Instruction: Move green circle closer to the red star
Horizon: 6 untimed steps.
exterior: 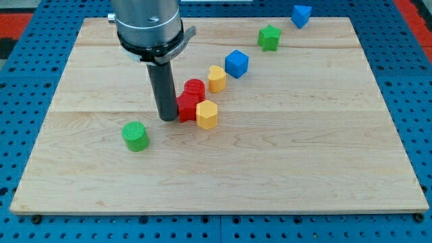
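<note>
Green circle, the block to be moved, sits alone on the board's left half, toward the view's bottom, well apart from the other blocks.

Largest in view is the wooden board, lying on a blue pegboard surface. Next is the arm's grey housing at the view's top, from which the dark rod comes straight down. My tip rests on the board, touching or just beside the left side of the red star; the circle lies to the tip's lower left, apart from it. The rod has no fingers and holds nothing.

Blocks run in a diagonal line from the centre toward the view's top right. The red star is pressed against a yellow hexagon-like block on its right and a red cylinder just behind it. A yellow heart stands just beside the cylinder, then a blue cube near it. Further along is a green star, and last a blue block near the board's top edge, whose shape I cannot tell for sure.
</note>
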Available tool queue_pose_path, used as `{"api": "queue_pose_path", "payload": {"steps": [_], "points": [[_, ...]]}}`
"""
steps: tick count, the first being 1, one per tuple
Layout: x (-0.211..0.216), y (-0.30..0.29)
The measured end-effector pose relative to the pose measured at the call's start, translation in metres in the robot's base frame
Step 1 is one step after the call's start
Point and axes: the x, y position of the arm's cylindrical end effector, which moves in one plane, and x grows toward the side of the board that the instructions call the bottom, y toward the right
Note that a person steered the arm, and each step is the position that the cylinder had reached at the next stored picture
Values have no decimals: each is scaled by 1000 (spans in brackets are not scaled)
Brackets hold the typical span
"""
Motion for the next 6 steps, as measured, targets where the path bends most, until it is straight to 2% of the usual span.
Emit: {"api": "queue_pose_path", "payload": {"steps": [3,4,5,6], "points": [[26,-151],[89,-134],[101,-104],[87,-91]]}}
